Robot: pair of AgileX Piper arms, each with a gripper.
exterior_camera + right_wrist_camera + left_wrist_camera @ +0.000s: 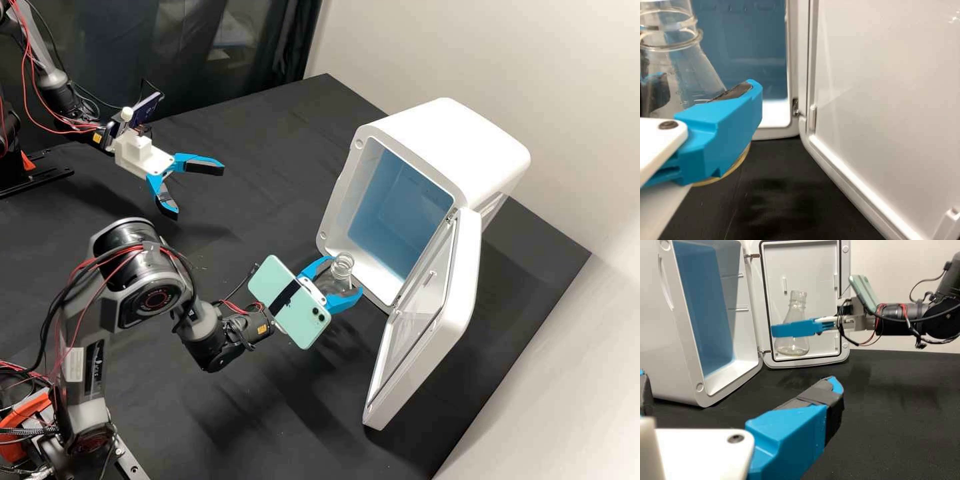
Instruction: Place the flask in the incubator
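- The right hand (340, 283) grips a clear conical flask (341, 270) around its body. One blue finger (720, 130) presses on each side.
- The flask stands upright with its open mouth up, just outside the incubator's (467, 147) opening at the lower front edge. It has not yet gone into the chamber.
- From the left wrist view, the flask (792, 325) shows against the inside of the open door (805, 300), with a blue finger (795, 329) across its middle.
- Whether the flask's base touches the counter (267, 133) cannot be told.
- The incubator is a white box with a pale blue interior, on the right side of the black counter with its opening facing left.
- Its door (440, 313) hangs wide open on the near side, with the white inner panel turned toward the flask.
- In the right wrist view, the door (890, 100) runs just beside the flask (675, 65), with the blue chamber behind the glass.
- A mint-green phone (290, 310) is strapped on the right arm's wrist, just behind the hand.
- The left hand (197, 190) hovers above the far left of the counter, well apart from the incubator. Its fingers are spread wide and hold nothing.
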